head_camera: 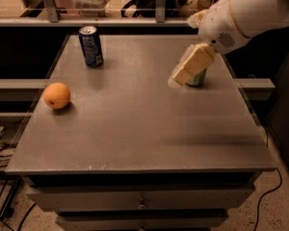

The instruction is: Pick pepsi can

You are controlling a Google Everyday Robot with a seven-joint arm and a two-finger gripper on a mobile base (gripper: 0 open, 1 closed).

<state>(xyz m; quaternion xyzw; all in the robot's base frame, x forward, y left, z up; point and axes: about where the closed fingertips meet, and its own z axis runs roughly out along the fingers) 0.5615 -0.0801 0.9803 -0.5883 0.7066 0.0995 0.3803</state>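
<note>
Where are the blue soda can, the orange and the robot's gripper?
pepsi can (91,47): camera view, middle of its blue side.
orange (57,95): camera view, centre of the fruit.
gripper (180,76): camera view, its tip, over the right side of the table (135,134).

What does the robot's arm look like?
The arm is fat, round and white, with a thin tan ring and a patch of tiny dots. Its gripper is a pale yellow block, over the right side of the table, in front of the green can.
</note>
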